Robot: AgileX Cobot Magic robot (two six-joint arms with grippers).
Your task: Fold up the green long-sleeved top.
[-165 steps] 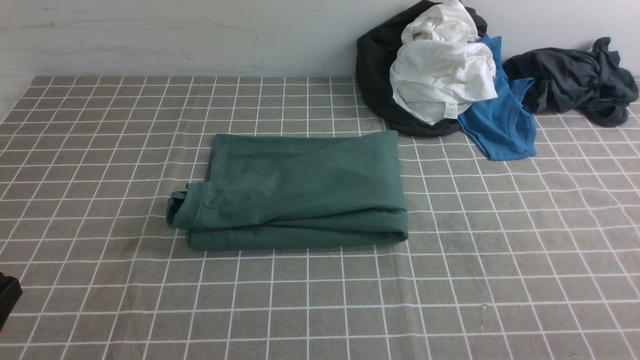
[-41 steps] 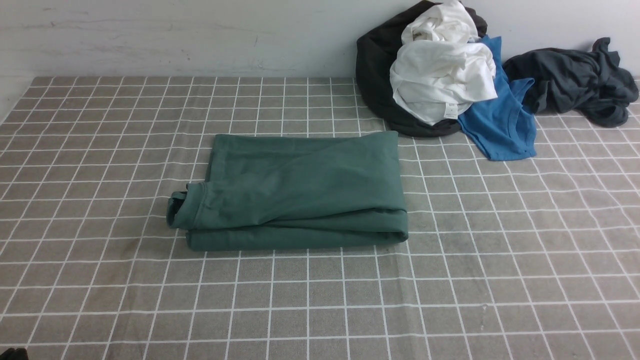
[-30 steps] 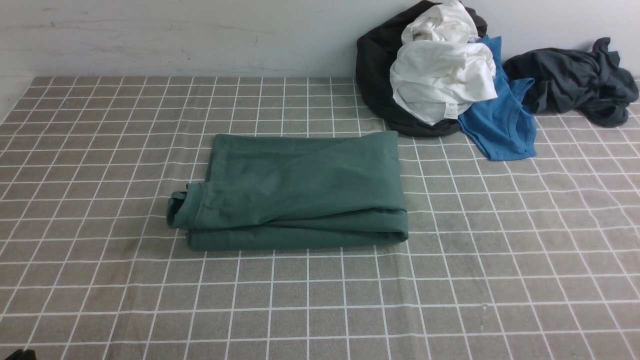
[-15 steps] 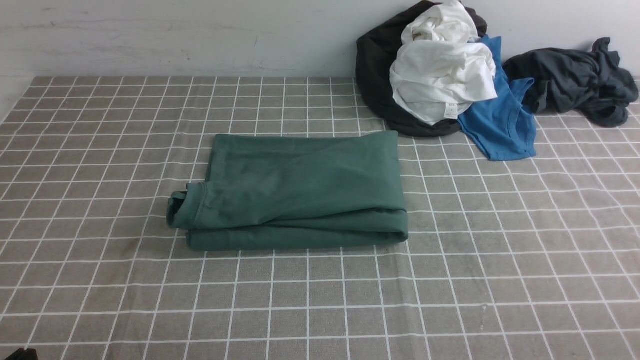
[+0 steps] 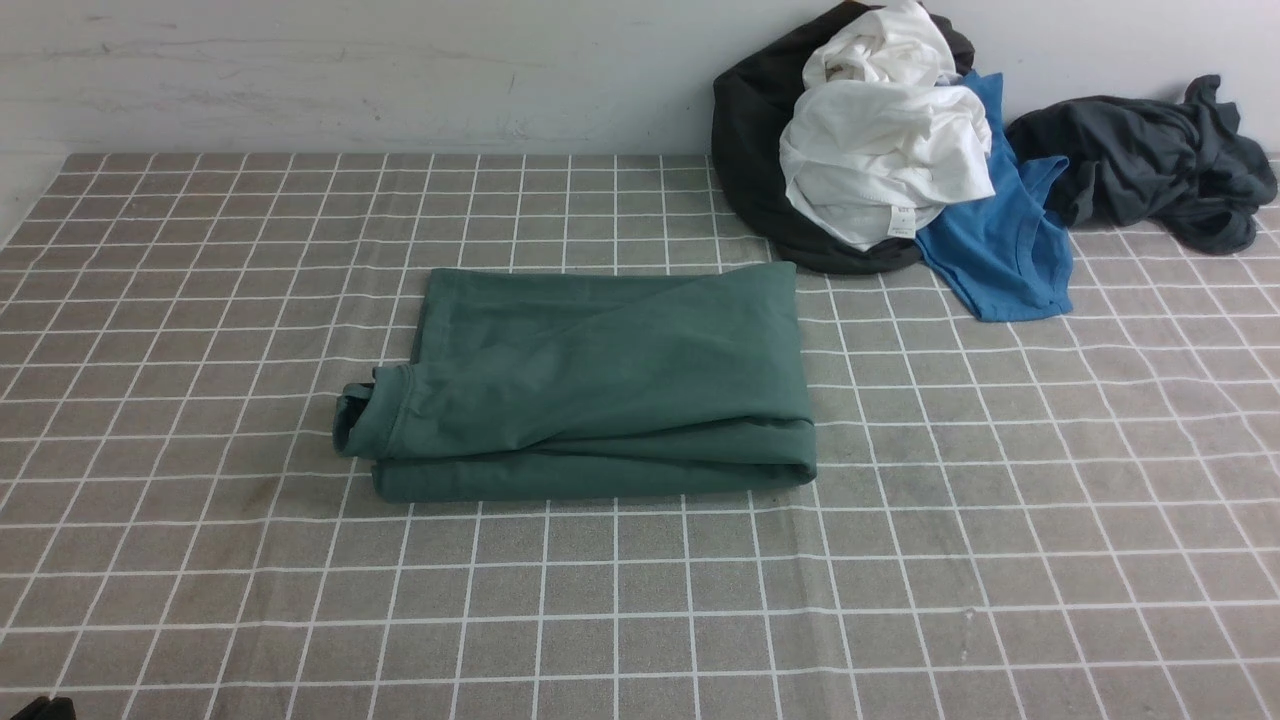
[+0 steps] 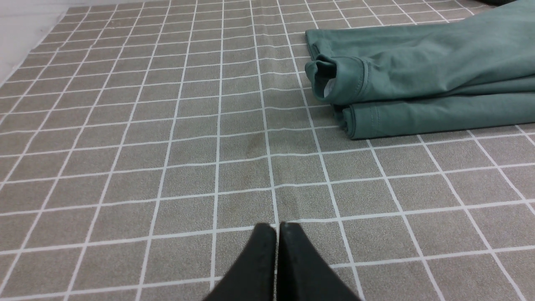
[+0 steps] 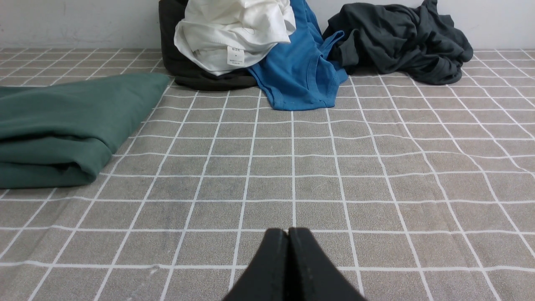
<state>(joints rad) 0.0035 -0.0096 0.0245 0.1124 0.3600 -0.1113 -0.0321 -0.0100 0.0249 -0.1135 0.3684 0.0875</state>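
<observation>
We see the green long-sleeved top (image 5: 600,385) lying folded into a compact rectangle near the middle of the desk (image 5: 1000,560), slightly left of centre, on a grey cloth with a white grid. Its thick folded edge faces the near side, and a ribbed cuff (image 5: 352,420) sticks out at the near left corner, its opening turned left. In the left wrist view the same cuff (image 6: 328,81) sits on top of a lower folded layer, with a bit of white showing inside it.

At the far right, against the wall, we find a heap of other clothes: a black garment (image 5: 760,150) at the bottom, a white garment (image 5: 880,150) with a small size label piled on it, and a bright blue T-shirt (image 5: 1000,250) draped down onto the desk toward the near side. Further right lies a crumpled dark grey garment (image 5: 1150,160), just beside the blue one. The heap is just beyond the top's far right corner; whether they touch we cannot tell.

Our left end effector (image 6: 276,228) has its jaws pressed together, holding nothing, low over bare cloth, near and to the left of the top. Our right end effector (image 7: 288,232) is likewise closed and empty, over the bare grid to the right of the top, well apart from it.
</observation>
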